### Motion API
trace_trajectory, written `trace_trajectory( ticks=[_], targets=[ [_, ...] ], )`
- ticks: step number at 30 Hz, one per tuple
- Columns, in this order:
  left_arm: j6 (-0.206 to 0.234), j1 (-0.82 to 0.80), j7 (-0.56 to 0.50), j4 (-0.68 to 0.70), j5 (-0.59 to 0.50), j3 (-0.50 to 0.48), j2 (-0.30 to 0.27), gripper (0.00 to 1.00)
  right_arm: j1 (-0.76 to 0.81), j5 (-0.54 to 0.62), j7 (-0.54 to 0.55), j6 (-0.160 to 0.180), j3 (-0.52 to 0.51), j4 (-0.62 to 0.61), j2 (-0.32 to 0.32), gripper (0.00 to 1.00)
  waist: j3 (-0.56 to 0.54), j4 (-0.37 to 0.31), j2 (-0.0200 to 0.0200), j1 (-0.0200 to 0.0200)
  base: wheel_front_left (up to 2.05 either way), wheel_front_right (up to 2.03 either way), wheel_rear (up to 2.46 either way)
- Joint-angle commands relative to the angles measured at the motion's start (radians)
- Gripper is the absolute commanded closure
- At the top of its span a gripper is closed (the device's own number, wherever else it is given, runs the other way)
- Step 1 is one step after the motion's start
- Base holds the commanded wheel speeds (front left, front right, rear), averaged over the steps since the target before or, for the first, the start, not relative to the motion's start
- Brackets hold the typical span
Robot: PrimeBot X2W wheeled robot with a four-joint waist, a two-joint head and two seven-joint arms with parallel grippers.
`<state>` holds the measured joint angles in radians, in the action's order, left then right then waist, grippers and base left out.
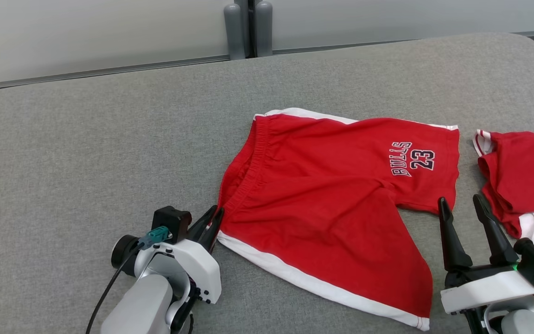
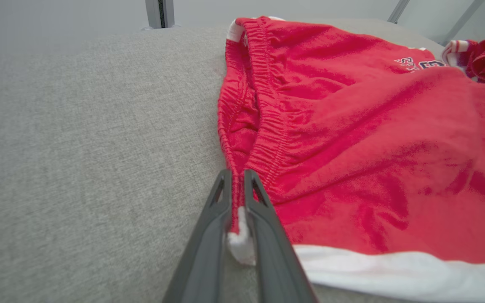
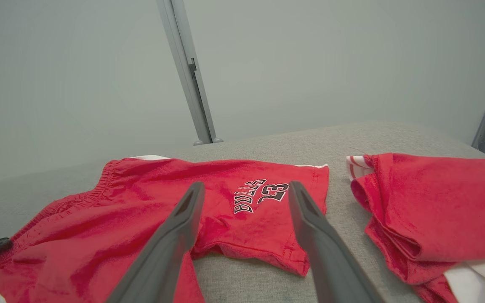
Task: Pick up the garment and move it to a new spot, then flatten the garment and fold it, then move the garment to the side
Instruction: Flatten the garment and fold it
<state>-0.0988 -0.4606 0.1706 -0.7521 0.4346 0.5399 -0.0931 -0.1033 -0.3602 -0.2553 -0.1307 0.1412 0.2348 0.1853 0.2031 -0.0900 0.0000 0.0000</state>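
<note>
Left gripper: fingers narrow, pinching the shorts at the waistband corner, right where the white side stripe ends. Cloth sits between both pads, and a white tuft pokes out below them. In the head view that grip is lower centre-left, low on the grey padded surface. Right gripper: fingers wide, nothing between them. It sits lower right, tips just beside the leg hem under the "BULLS 23" print, and I can't tell whether they touch it. The shorts span the centre of the frame, waistband left and legs right. They're mostly spread, but creased mid-panel, and the near leg runs off at an angle toward the bottom edge. A second red garment is bunched at the right edge, just apart from the shorts. My read: this is the grasp phase ahead of the lift/flatten, with one corner secured and the other not. Next, the right needs to come down on a leg hem and close on one garment only. Then both arms lift and pull apart evenly to tension the cloth. Risk: the thin left pinch slips.
</note>
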Motion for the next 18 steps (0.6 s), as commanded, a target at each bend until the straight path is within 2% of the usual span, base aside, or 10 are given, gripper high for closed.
trace_trajectory(
  ticks=[1, 8, 18],
  targets=[
    [-0.001, -0.016, 0.002, -0.004, 0.012, -0.001, -0.004, 1.0, -0.011, 0.005, -0.004, 0.0, 0.001, 0.001, 0.003, 0.0, -0.001, 0.004, 0.0, 0.0, 0.0, 0.0, 0.0],
    [-0.007, -0.032, 0.049, 0.029, 0.084, -0.048, 0.017, 1.0, -0.004, -0.004, 0.018, 0.0, 0.043, 0.001, 0.019, 0.0, -0.009, 0.014, 0.0, 0.0, 0.0, 0.0, 0.0],
    [0.072, -0.089, 0.091, 0.058, 0.119, -0.174, -0.01, 1.0, 0.016, -0.026, 0.049, 0.0, 0.147, -0.012, 0.032, 0.0, -0.024, 0.016, 0.0, 0.0, 0.0, 0.0, 0.0]
  ],
)
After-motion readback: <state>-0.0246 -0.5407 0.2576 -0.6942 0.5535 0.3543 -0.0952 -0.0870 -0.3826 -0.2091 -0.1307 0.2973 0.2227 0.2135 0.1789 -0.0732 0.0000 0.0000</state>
